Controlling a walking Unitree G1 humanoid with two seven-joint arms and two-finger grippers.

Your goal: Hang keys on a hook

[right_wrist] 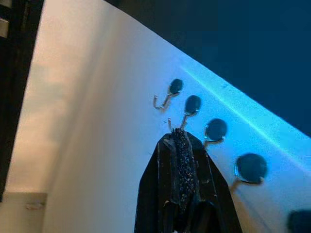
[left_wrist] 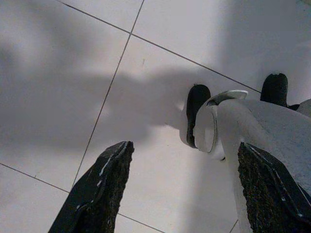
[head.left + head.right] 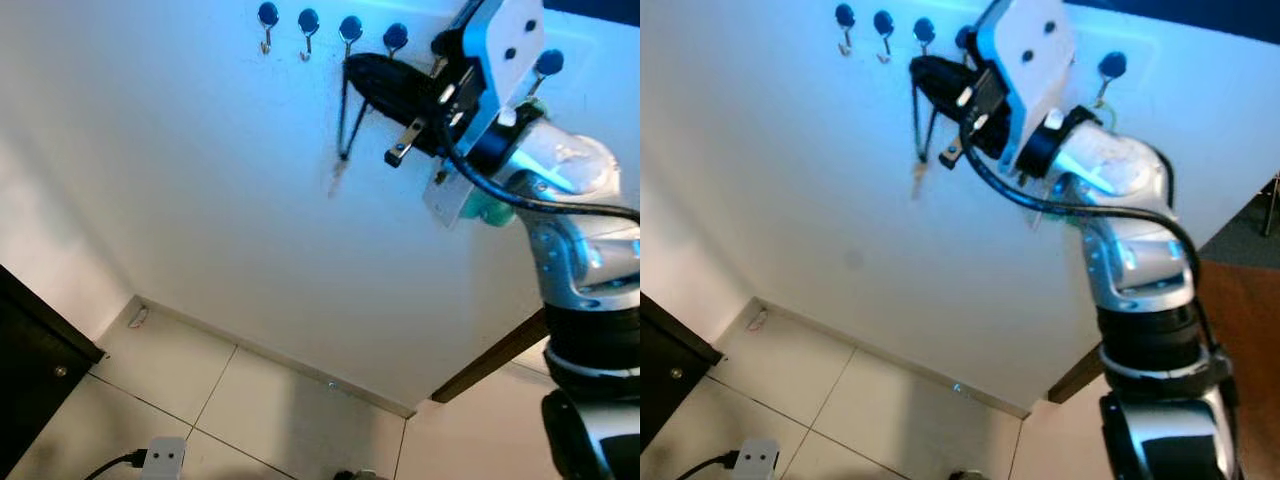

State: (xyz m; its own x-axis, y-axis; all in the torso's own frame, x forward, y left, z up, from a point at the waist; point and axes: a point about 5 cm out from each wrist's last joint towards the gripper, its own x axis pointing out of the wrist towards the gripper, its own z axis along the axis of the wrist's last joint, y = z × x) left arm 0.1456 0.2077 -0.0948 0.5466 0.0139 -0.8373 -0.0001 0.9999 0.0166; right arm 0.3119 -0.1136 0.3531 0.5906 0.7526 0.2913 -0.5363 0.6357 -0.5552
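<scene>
A row of blue-capped hooks [image 3: 308, 20] runs along the white wall near the top. My right arm is raised to it, and the right gripper [image 3: 352, 68] is shut, its tips just under the third hook [image 3: 350, 27]. A dark key strap [image 3: 343, 120] hangs down from the fingertips as a loop, with a pale key [image 3: 335, 182] at its bottom against the wall. In the right wrist view the closed fingers [image 1: 180, 160] point up at the hooks [image 1: 193, 103]. My left gripper [image 2: 180, 194] hangs open over the tiled floor, beside my foot [image 2: 197, 114].
A dark cabinet [image 3: 30, 360] stands at the lower left. The white block with a black cable [image 3: 165, 458] above the floor tiles is part of my left gripper. A brown wooden edge [image 3: 490, 360] runs along the lower right by the wall's base.
</scene>
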